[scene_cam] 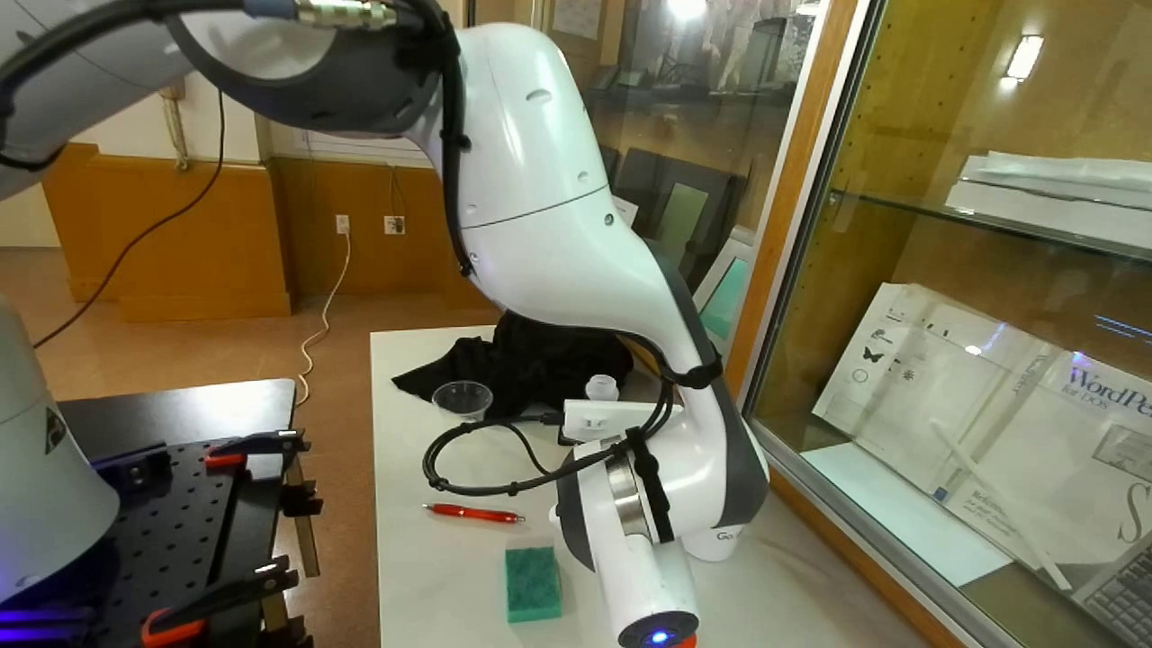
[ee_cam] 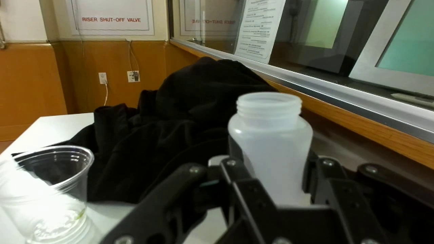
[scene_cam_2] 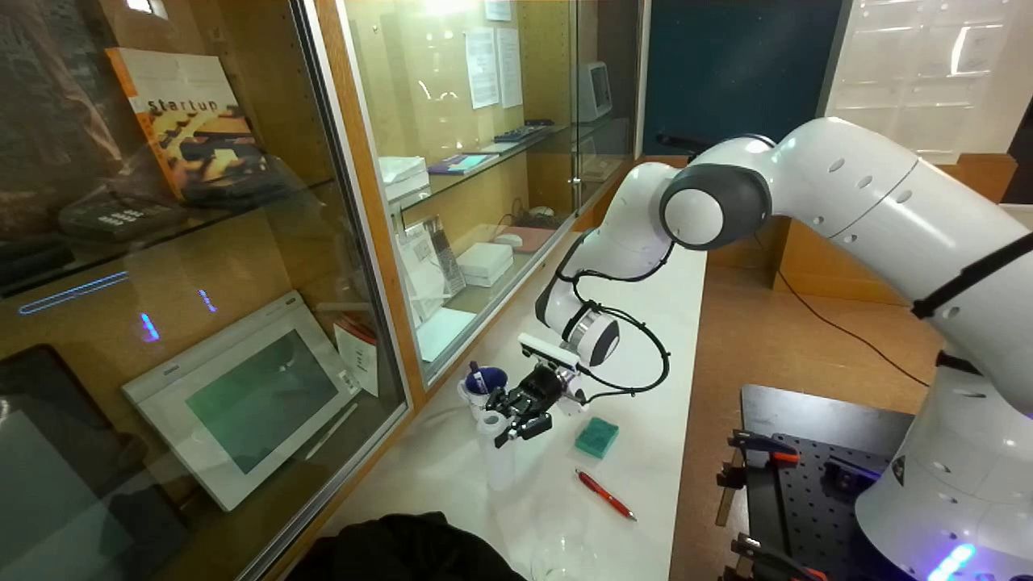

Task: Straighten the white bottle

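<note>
The white bottle (ee_cam: pixel 271 135) is pale, translucent and open at its threaded neck. It stands upright in the wrist view, between the two black fingers of my gripper (ee_cam: pixel 273 169). The fingers are on both sides of its body, and the gripper is opening. In an exterior view the bottle (scene_cam_2: pixel 500 472) is upright over the table, with the gripper (scene_cam_2: pixel 499 424) near its top; whether its base touches the table is unclear. In an exterior view only the bottle's neck (scene_cam: pixel 601 388) shows behind the wrist camera, and the fingers are hidden.
A white cup with a blue rim (scene_cam_2: pixel 478 397) holding a pen stands close beside the bottle. A black cloth (ee_cam: pixel 190 108) lies behind it. A clear plastic cup (ee_cam: pixel 78 183), a red pen (scene_cam: pixel 472 513) and a green sponge (scene_cam: pixel 533 585) are nearby. A glass cabinet (scene_cam_2: pixel 379 242) borders the table.
</note>
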`<state>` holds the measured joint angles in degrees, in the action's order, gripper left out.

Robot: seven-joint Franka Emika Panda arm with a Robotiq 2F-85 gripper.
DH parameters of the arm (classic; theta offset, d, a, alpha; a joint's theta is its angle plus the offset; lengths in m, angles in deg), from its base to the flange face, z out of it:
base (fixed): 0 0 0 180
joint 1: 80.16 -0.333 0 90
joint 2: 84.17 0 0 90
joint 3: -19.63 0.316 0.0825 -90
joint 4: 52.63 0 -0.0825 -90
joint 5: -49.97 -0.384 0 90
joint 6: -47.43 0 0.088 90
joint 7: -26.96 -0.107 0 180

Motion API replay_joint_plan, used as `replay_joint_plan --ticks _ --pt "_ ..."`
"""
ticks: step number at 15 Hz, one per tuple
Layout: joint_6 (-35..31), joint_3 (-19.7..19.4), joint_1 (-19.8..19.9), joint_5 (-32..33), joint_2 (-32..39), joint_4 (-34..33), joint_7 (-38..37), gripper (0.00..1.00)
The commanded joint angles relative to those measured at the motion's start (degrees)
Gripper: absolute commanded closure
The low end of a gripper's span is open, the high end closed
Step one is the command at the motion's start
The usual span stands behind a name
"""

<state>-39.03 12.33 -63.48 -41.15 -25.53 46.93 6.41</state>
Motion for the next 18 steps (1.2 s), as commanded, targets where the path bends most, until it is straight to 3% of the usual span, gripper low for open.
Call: replay_joint_plan --ticks 1,5,9,13,18 --pt "-0.7 -0.8 -0.9 -0.7 -0.3 -0.4 0.5 0.25" --pt "-0.7 -1.4 -1.1 0.2 -2.4 1.9 0.8 0.00" --pt "0.2 -2.9 -1.4 3.2 -7.1 5.7 0.7 0.00" --pt "1.8 -5.1 -2.2 10.3 -15.3 11.0 1.0 0.00" --pt "-3.0 -9.1 -6.2 22.2 -29.5 17.8 3.2 0.00"
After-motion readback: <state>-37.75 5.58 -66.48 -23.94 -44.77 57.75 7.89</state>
